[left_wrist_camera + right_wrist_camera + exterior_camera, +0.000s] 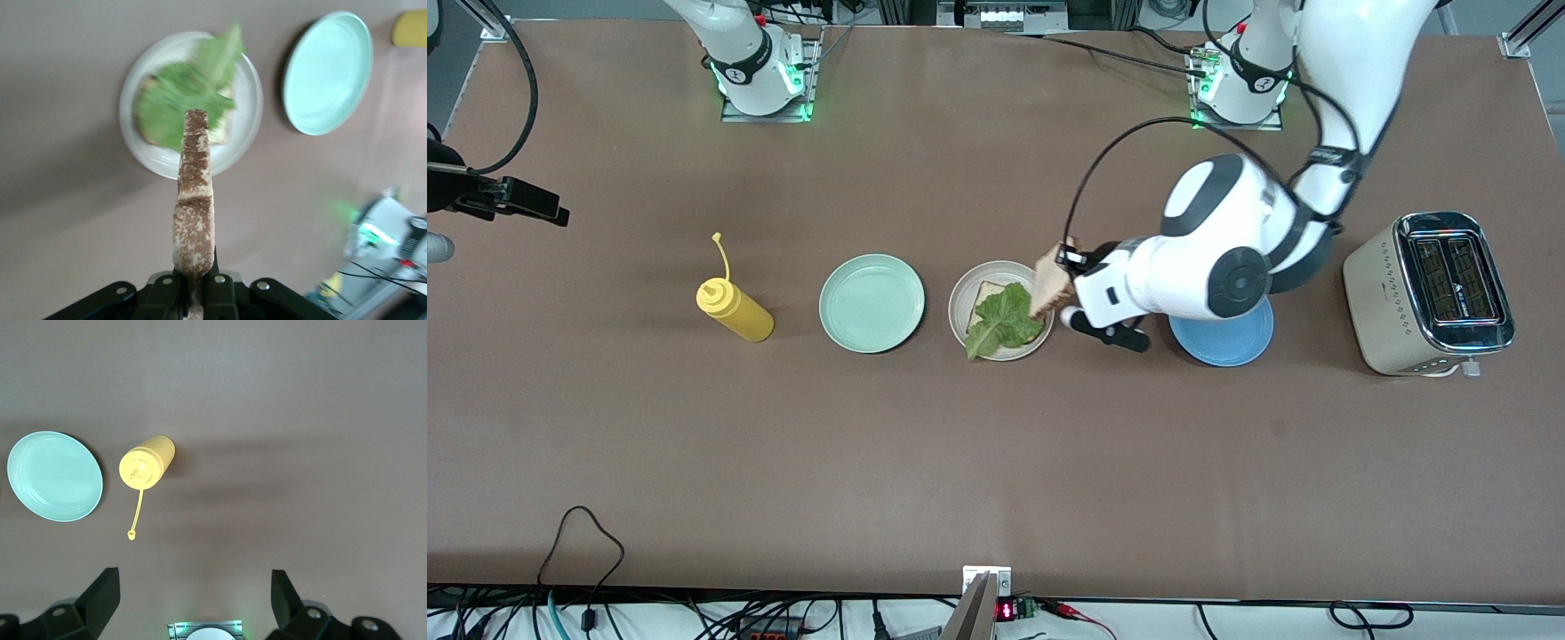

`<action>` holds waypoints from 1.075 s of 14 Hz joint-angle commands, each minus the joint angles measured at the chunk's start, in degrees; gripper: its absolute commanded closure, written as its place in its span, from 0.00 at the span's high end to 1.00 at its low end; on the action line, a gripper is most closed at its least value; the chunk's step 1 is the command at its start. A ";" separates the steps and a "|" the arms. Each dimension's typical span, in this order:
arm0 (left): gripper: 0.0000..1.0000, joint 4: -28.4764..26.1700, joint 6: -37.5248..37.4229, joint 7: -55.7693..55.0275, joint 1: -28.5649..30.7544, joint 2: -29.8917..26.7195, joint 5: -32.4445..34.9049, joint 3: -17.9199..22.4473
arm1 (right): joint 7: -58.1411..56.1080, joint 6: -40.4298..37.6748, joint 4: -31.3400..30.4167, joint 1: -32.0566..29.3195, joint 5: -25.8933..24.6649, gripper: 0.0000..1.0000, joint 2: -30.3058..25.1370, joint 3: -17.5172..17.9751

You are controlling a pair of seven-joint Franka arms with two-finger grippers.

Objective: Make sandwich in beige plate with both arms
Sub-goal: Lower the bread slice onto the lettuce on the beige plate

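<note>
The beige plate lies mid-table with one bread slice on it and a ruffled green lettuce leaf over that slice. My left gripper hangs over the plate's rim on the left arm's side, shut on a second bread slice held on edge. In the left wrist view the held slice rises from the gripper toward the plate and the lettuce. My right gripper is open and empty, high over the table; it is at the left edge of the front view.
A mint green plate lies beside the beige one toward the right arm's end, then a yellow squeeze bottle on its side. A blue plate shows under the left arm, and a toaster stands at that end.
</note>
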 commanded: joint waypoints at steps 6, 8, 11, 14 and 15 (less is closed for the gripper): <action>0.00 -3.78 7.58 3.98 -1.34 2.41 -20.18 3.79 | 0.25 0.03 0.45 -0.02 0.79 1.00 0.01 0.20; 0.00 -3.78 9.95 7.84 -1.34 4.60 -24.50 4.22 | 0.25 0.11 0.45 0.07 0.79 1.00 0.10 0.20; 0.00 -3.87 10.76 12.94 -0.73 6.01 -26.53 4.84 | 0.25 0.12 0.45 0.16 0.79 1.00 0.10 0.29; 0.00 -5.10 10.76 20.58 0.24 6.46 -32.31 5.28 | 0.25 0.11 0.45 -0.01 0.79 1.00 0.10 0.29; 0.00 -5.36 10.76 23.65 0.24 6.89 -35.03 5.89 | 0.25 0.11 0.45 -0.02 0.79 1.00 0.10 0.29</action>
